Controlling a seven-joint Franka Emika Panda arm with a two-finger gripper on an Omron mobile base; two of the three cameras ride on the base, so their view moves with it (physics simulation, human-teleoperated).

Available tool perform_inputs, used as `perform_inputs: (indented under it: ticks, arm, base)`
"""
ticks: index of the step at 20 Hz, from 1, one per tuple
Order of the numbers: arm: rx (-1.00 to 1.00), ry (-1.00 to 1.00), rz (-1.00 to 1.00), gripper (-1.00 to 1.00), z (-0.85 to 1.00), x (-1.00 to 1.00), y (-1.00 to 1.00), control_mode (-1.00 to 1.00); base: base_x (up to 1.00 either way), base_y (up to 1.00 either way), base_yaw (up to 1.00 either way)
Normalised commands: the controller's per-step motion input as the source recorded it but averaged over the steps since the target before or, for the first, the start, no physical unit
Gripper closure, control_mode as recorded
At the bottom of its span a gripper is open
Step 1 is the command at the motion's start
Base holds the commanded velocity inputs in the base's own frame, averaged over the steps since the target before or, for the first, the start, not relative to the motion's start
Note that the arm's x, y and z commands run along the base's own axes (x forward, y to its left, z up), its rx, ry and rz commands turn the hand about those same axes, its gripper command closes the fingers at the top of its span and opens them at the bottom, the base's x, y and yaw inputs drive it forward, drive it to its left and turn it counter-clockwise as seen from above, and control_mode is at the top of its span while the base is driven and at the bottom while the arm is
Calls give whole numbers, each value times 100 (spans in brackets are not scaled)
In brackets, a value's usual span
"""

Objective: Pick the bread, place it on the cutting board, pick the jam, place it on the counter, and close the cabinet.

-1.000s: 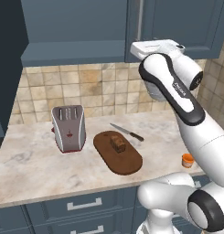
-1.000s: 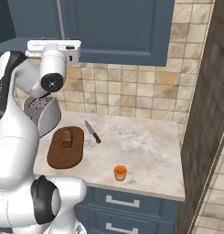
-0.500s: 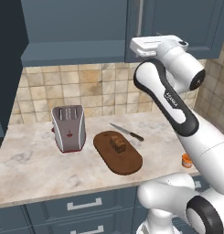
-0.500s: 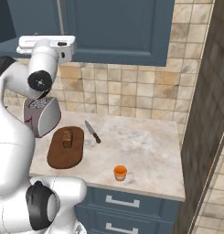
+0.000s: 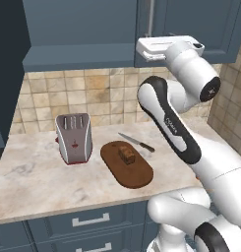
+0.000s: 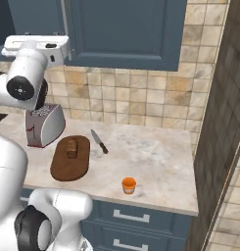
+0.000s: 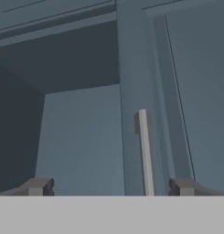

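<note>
With bread (image 5: 126,154) on the cutting board (image 5: 128,164) and jam (image 6: 129,185) on the table (image 6: 156,162), the tool (image 7: 109,187), fingers spread and empty, faces the cabinet (image 7: 81,137). Its door looks ajar, perhaps; press squarely beside the handle (image 7: 144,151).

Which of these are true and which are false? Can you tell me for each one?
1. The bread sits on the cutting board. True.
2. The jam is inside the cabinet. False: it stands on the counter, near the front edge.
3. The gripper is squeezing the knife. False: its fingers are spread wide with nothing between them, and the knife lies on the counter beside the board.
4. The toaster stands on the counter. True.
5. The gripper is up by the cabinet, facing a silver handle. True.
</note>
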Motion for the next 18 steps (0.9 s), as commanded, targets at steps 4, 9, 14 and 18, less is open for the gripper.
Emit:
perform_inputs:
  ticks: [4,9,14,18]
  arm:
    - [0,0,-6,-100,18,-42,16,-100]
    - [0,0,-4,-100,15,-46,12,-100]
    - [0,0,-2,-100,9,-54,6,-100]
    - [0,0,-2,-100,8,-54,3,-100]
  base:
    - [0,0,0]
    - [0,0,0]
    - [0,0,0]
    - [0,0,0]
